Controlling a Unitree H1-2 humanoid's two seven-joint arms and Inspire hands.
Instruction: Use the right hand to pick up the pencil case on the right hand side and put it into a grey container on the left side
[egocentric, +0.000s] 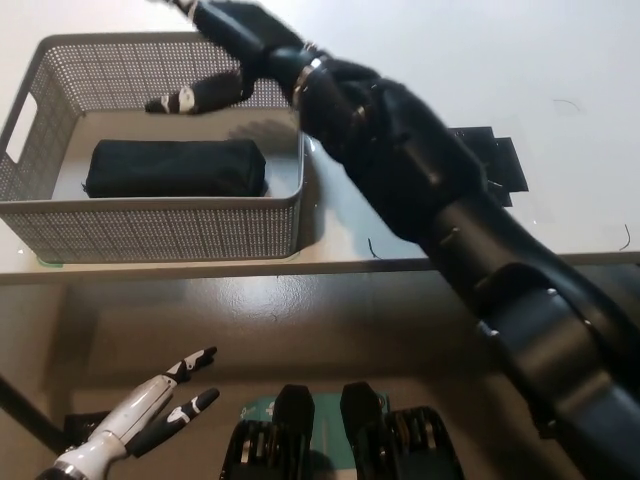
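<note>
Head view: the pencil case (175, 168) is seen lying flat on the floor of the grey container (150, 232) at the upper left of the frame, its long axis running left to right, parallel to the container's front wall. The right hand (222, 50) is held above the container's far rim, at the top of the frame; its fingers are spread and nothing is held in them. The pencil case lies below and slightly to the left of that hand, apart from it. Nothing else is seen inside the container. The placing is judged to be done, so only a clear withdrawal of the right arm appears to be called for. The left hand (150, 417) rests at the lower left below the worktop (420, 50), fingers apart and empty.
</note>
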